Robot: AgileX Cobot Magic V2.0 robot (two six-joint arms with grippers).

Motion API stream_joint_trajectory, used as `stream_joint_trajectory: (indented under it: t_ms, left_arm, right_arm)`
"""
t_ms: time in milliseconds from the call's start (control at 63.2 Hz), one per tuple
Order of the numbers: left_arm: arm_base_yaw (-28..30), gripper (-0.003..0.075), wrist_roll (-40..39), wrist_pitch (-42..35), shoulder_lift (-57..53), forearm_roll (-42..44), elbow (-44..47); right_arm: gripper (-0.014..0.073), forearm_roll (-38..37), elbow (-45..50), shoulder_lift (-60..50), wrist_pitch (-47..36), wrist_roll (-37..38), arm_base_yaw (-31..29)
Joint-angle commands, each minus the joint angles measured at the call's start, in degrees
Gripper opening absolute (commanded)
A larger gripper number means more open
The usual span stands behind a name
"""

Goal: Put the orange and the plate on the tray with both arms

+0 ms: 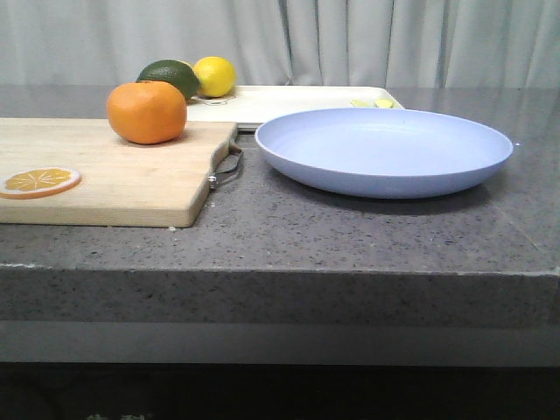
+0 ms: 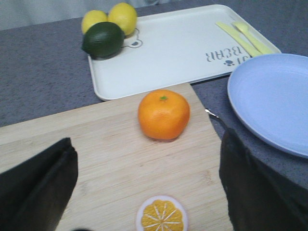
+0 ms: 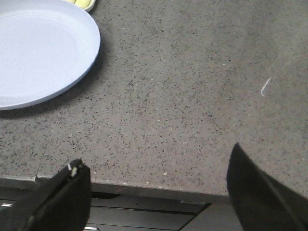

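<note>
**Nothing on the tray yet, both arms still empty-handed**

Starting on the left: we've got the wooden cutting board [image 1: 105,175] taking up the near-left part of the counter [image 1: 367,236], with a flat orange slice [image 1: 39,181] near its front-left corner. The orange [image 1: 147,112] sits on the far part of the board, close to the end with the metal handle [image 1: 229,166]. In the left wrist view our left gripper [image 2: 147,192] hangs over the board with its fingers [image 2: 38,187] spread wide, nothing between them, and the orange lies ahead of it, untouched.

Behind the board, at the far left corner of the tray [image 1: 289,103], there's a dark green avocado-looking fruit [image 1: 171,77] and a lemon [image 1: 214,76]; the wrist view shows a second lemon [image 2: 93,20] next to it. The green one seems to overlap the tray's rim, but we can't say exactly how much. The tray's middle is bare apart from some printed lettering, and there's pale yellow cutlery [image 2: 243,36] at its far right end.

Moving right, the plate [image 1: 385,149] sits on the counter just in front of the tray, not on it. Our right gripper [image 3: 154,192] is also wide open and empty, hovering over bare counter near the front edge, with the plate off to its left.

So by our read, we're at zero of two: the orange and the plate both need grabbing and moving back onto the tray.
</note>
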Motion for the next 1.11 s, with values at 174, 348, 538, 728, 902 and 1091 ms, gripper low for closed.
stream_joint_trajectory:
  t_ms: [174, 348, 538, 728, 902, 1091]
  left_arm:
    - [-2.71, 0.0592, 0.08, 3.94, 14.89, 0.56, -14.89]
    - [-2.6, 0.0638, 0.08, 8.17, 24.31, 0.79, -23.42]
    - [-2.6, 0.0657, 0.08, 13.74, 34.06, 0.79, -32.33]
    - [-2.6, 0.0657, 0.08, 19.16, 42.05, 0.91, -39.85]
    - [-2.6, 0.0654, 0.08, 21.51, 48.07, 1.27, -45.1]
    - [-2.6, 0.0654, 0.08, 24.55, 52.62, 2.87, -48.38]
  right_arm:
    - [0.0589, 0.06, -1.99, 1.02, -3.5, -0.66, -0.24]
    - [0.0589, 0.11, -1.99, 1.02, -3.51, -0.66, -0.24]
    - [0.0589, 0.11, -1.99, 1.02, -3.51, -0.66, -0.24]
    - [0.0589, 0.11, -1.99, 1.02, -3.51, -0.66, -0.24]
    - [0.0589, 0.11, -1.99, 1.02, -3.51, -0.66, -0.24]
    - [0.0589, 0.11, -1.99, 1.02, -3.51, -0.66, -0.24]
